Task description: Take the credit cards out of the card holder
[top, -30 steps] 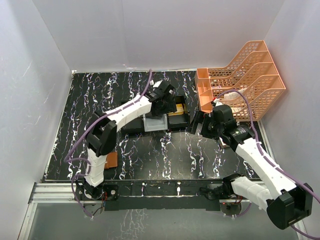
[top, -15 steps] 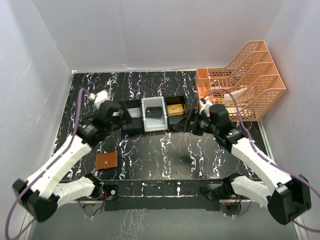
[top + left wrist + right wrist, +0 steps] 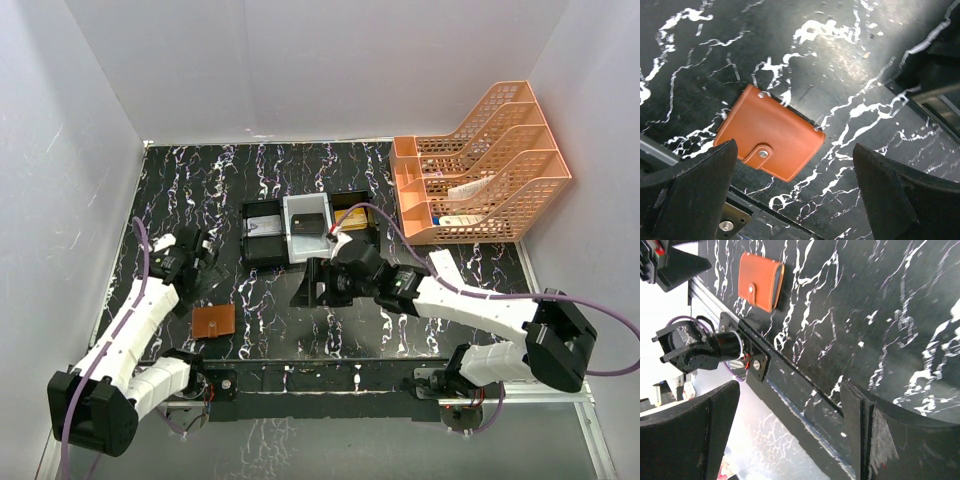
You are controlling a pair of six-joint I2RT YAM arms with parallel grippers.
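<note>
Both arms are swinging in towards the card holder (image 3: 769, 140), lying clasped shut near the front-left edge of the tabletop (image 3: 840, 60), left claw (image 3: 792, 192) and right claw (image 3: 785, 430) both spread wide and empty, so opening it looks next.

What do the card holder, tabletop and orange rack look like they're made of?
Card holder: smooth tan leather or faux leather, with a seamed edge and a metal-looking stud on the clasp tab. Tabletop: glossy black marble-pattern surface, likely a printed sheet, since glare shows. Orange rack: moulded plastic mesh, matte.
</note>
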